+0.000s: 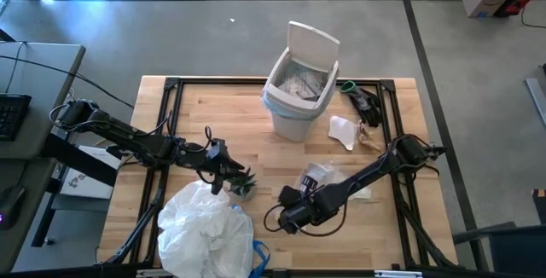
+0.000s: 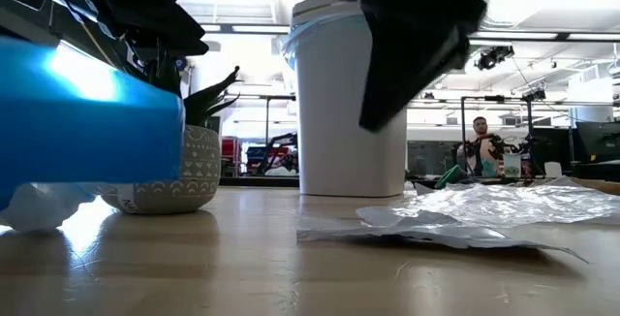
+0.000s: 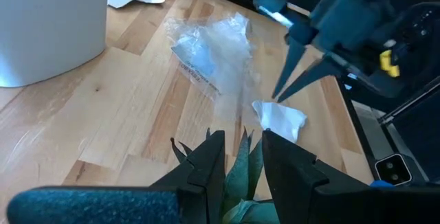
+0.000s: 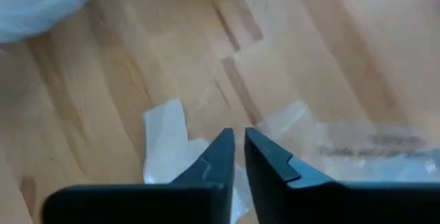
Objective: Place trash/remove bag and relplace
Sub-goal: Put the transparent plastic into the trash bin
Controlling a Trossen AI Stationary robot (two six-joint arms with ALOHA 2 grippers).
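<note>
The white bin stands at the table's far middle, lid up, with a light-blue bag's edge over its rim. A full pale bag lies at the near edge. On the table lies trash: a clear wrapper and white paper. My left gripper is part open at a small potted plant, whose pot rests on the table. My right gripper is nearly shut above a white paper scrap, right of the plant. My left gripper has the plant's green leaves between its two fingers, coming nearly level from the table's left. The pot's base stands on the wood. My right gripper holds nothing at its fingertips, slanting steeply down. The scrap lies on the table below the fingers.
Brown paper and a dark object lie at the far right, by the black frame rail. Bare wood lies between the plant and the bin. A person sits in the room beyond the table.
</note>
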